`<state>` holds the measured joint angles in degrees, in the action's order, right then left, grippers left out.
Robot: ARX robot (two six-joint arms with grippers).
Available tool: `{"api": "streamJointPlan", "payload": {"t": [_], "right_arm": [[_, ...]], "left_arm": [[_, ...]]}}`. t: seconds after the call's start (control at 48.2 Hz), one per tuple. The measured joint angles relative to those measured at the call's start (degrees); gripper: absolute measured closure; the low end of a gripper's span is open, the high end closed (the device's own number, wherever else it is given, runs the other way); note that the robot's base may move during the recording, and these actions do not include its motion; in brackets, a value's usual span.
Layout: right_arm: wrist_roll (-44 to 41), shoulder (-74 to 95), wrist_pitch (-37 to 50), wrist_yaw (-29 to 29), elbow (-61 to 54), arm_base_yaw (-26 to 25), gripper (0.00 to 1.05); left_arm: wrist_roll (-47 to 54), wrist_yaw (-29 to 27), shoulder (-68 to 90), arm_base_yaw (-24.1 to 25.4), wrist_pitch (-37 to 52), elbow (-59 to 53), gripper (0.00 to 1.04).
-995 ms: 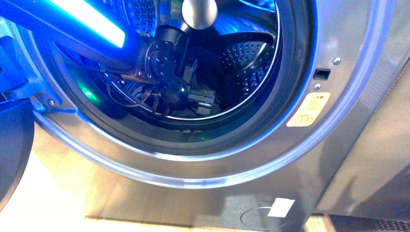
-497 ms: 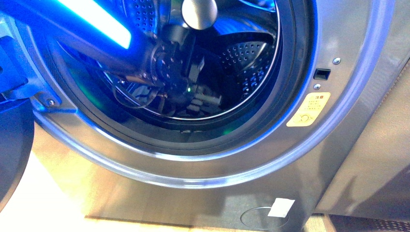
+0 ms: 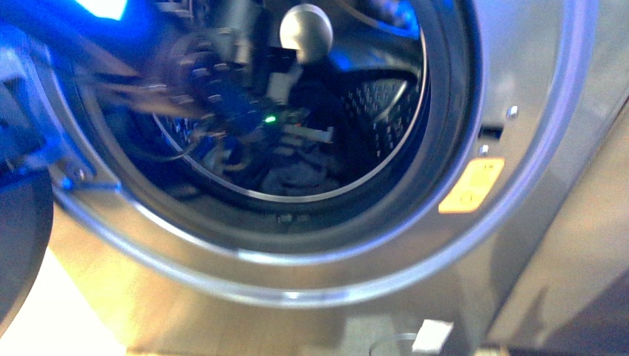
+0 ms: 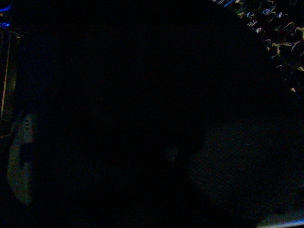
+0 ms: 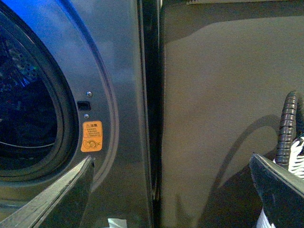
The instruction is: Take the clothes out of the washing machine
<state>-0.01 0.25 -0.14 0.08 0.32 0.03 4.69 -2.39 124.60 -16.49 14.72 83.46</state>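
Observation:
The grey washing machine [image 3: 519,67] fills the front view, its porthole open onto the shiny perforated drum [image 3: 382,104]. My left arm reaches into the drum and is blurred by motion. Its gripper [image 3: 303,132] is shut on a dark garment [image 3: 300,172] that rises from the drum floor towards it. The left wrist view is dark. In the right wrist view my right gripper [image 5: 171,190] stands open and empty outside the machine, facing the front panel [image 5: 126,85] beside the yellow-orange sticker [image 5: 92,136].
The dark-rimmed door [image 3: 22,245] hangs open at the far left. A brown panel [image 5: 228,114] adjoins the machine on its right, with a black corrugated hose [image 5: 287,123] near my right gripper's finger [image 5: 280,190]. A white label [image 3: 434,334] sits low on the machine.
My left arm has risen and pulled back to the left inside the drum, lifting the dark garment with it. The front view has shifted slightly and blurred.

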Motion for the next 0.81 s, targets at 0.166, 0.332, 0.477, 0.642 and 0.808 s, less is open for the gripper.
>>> {"api": "streamJointPlan", "payload": {"t": [0.166, 0.332, 0.477, 0.642, 0.808], "right_arm": [[0.0, 0.0, 0.0, 0.0, 0.0, 0.0, 0.07], [0.0, 0.0, 0.0, 0.0, 0.0, 0.0, 0.07], [0.0, 0.0, 0.0, 0.0, 0.0, 0.0, 0.07], [0.0, 0.0, 0.0, 0.0, 0.0, 0.0, 0.07], [0.0, 0.0, 0.0, 0.0, 0.0, 0.0, 0.07]], "left_arm": [[0.0, 1.7, -6.1, -0.1, 3.9, -7.9, 1.00], [0.1, 3.6, -14.4, -0.5, 8.5, -17.6, 1.00], [0.5, 4.2, -19.6, -0.6, 11.8, -23.8, 1.00], [4.3, 4.2, -26.4, -0.3, 19.1, -31.6, 1.00], [5.4, 6.9, -36.5, 0.3, 20.4, -39.4, 1.00]]}}
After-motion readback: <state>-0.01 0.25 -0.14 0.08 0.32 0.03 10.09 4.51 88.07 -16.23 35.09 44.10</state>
